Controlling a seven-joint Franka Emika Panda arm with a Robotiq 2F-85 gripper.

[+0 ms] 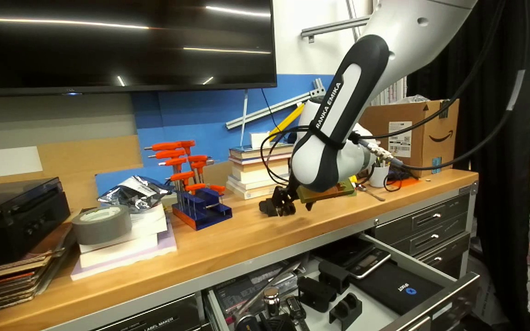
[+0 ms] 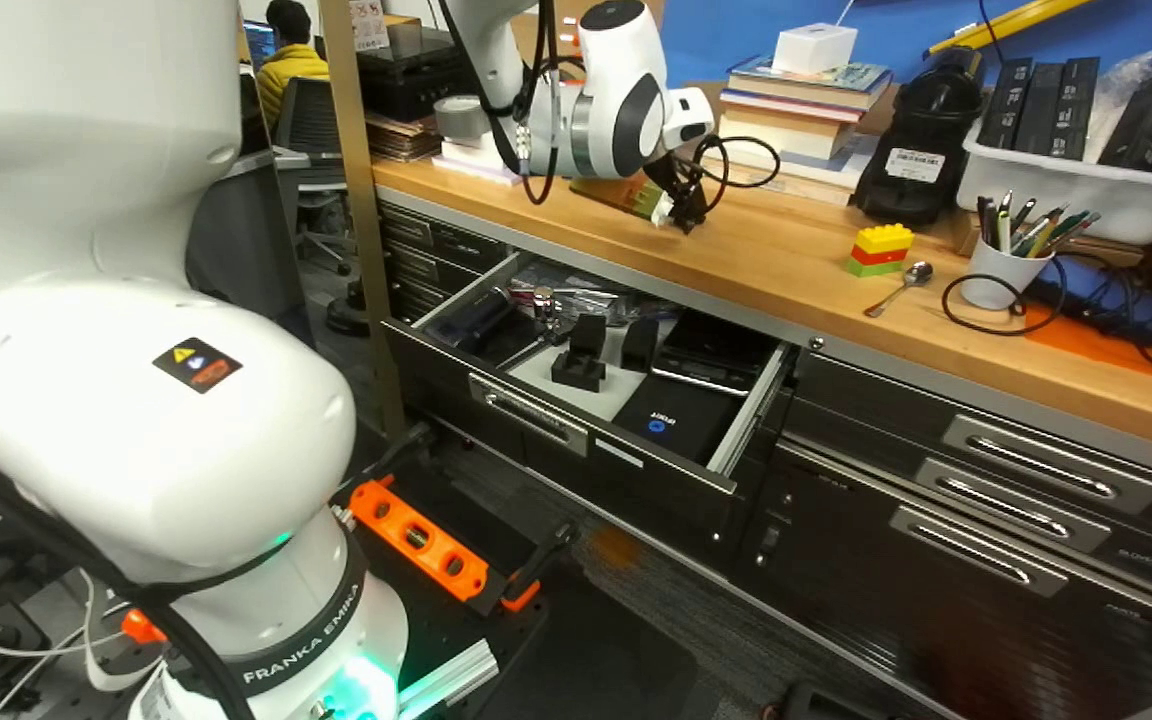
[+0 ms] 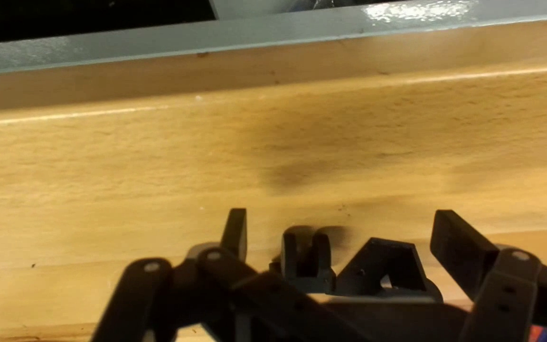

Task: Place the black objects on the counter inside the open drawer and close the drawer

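Two small matte-black objects lie low over the wooden counter (image 1: 246, 234) in the wrist view: a piece with two upright prongs (image 3: 306, 259) and an angular piece (image 3: 373, 266) right beside it. My gripper (image 3: 340, 228) stands open, its jaws wide apart on either side of both pieces, with gaps showing. Parts of the fingers cover the pieces' lower ends. In an exterior view, dark shapes at the gripper (image 2: 681, 210) overlap, so pieces and fingers are hard to separate. In front of the counter, the drawer (image 2: 656, 490) is pulled out.
Inside the drawer lie several black printed parts (image 1: 318, 292), a scale (image 1: 370, 262), and tools. On the counter stand red-handled hex keys in a blue stand (image 1: 210, 209), a book stack (image 1: 242, 184), a toy-brick block (image 2: 880, 250), a spoon (image 2: 896, 295) and a pen cup (image 2: 1006, 270).
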